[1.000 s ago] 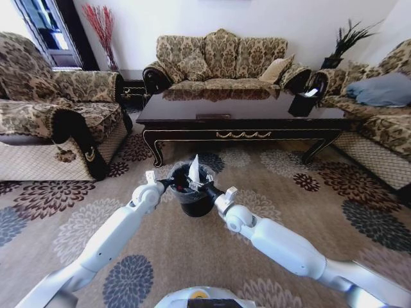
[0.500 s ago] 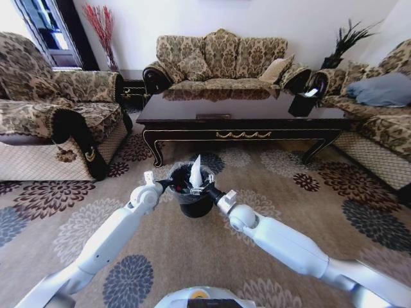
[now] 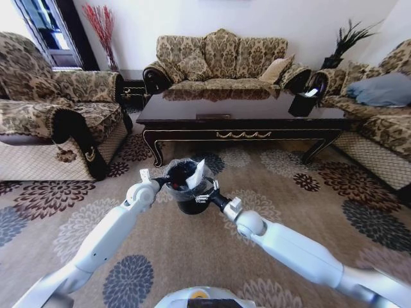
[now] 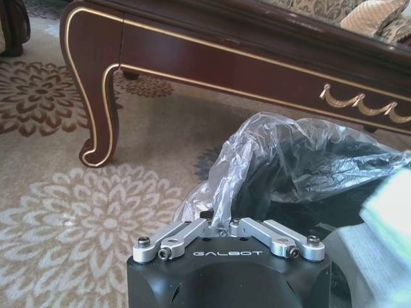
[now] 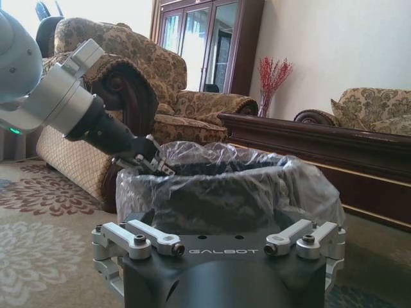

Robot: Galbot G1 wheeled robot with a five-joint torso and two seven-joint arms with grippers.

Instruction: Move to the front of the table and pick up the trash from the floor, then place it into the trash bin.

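The black trash bin [image 3: 187,200] with its grey liner [image 4: 289,160] stands on the patterned floor [image 3: 192,250] in front of the dark table [image 3: 244,122]. My left gripper [image 3: 164,181] is shut on the liner at the bin's left rim, and the pinch shows in the left wrist view [image 4: 221,224] and the right wrist view [image 5: 154,165]. A piece of trash, white crumpled paper [image 3: 196,173], leans tilted over the bin's mouth. My right gripper [image 3: 203,192] is at the bin's right rim, open, with nothing between its fingers [image 5: 151,240].
An armchair [image 3: 58,122] stands at the left, a sofa [image 3: 221,61] behind the table and another sofa [image 3: 379,109] at the right. A small black tissue box [image 3: 302,102] sits on the table's right end. Open carpet lies around the bin.
The white paper was upright in the bin's mouth; now it tilts lower into the bin and the right gripper has opened wider. The left arm and the bin have shifted slightly toward the table; the right arm has moved back and to the right.
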